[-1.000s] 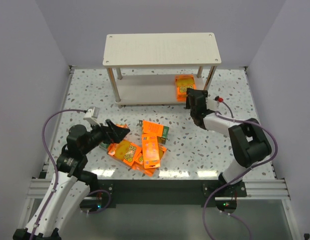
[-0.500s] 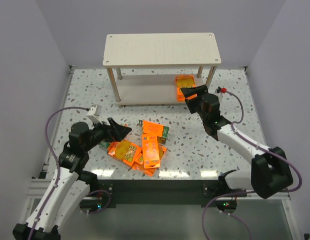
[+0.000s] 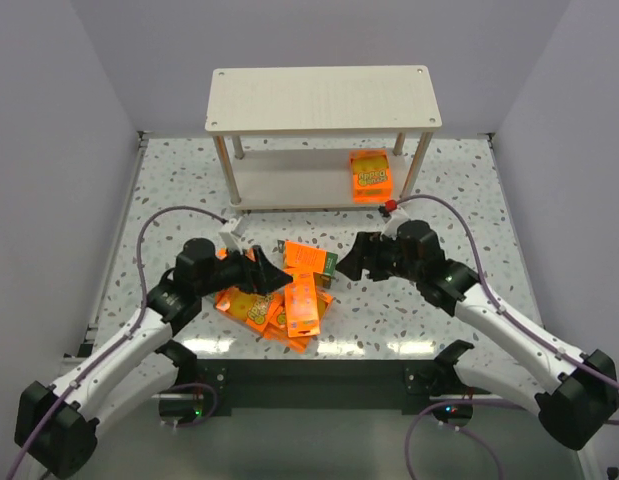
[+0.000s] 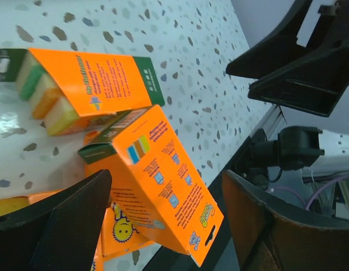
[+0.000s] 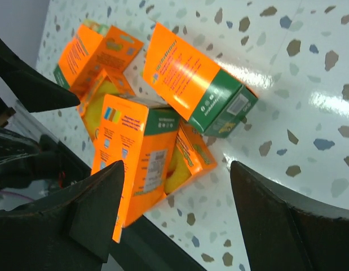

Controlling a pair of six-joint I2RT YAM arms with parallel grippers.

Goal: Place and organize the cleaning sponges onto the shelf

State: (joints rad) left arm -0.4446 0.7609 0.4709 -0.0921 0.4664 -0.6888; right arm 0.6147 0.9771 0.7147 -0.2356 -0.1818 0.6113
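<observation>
Two spread, empty claws flank the heaped bright-orange cardboard sponge packs (image 3: 287, 300): left claw (image 3: 265, 270) at nine o'clock, right claw (image 3: 348, 259) at three, facing the green-ended top pack (image 3: 311, 262)

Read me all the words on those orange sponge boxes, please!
No words here are clear enough to read.
On the shelved pack, on the lower board of the shelf: yellow-green print, too small.
On the green-ended pack: dark lettering along its side, blurred.
On the tilted pack: small pictures and a yellow logo, blurred.
Below it: a yellow smiley face, no legible words.
</observation>
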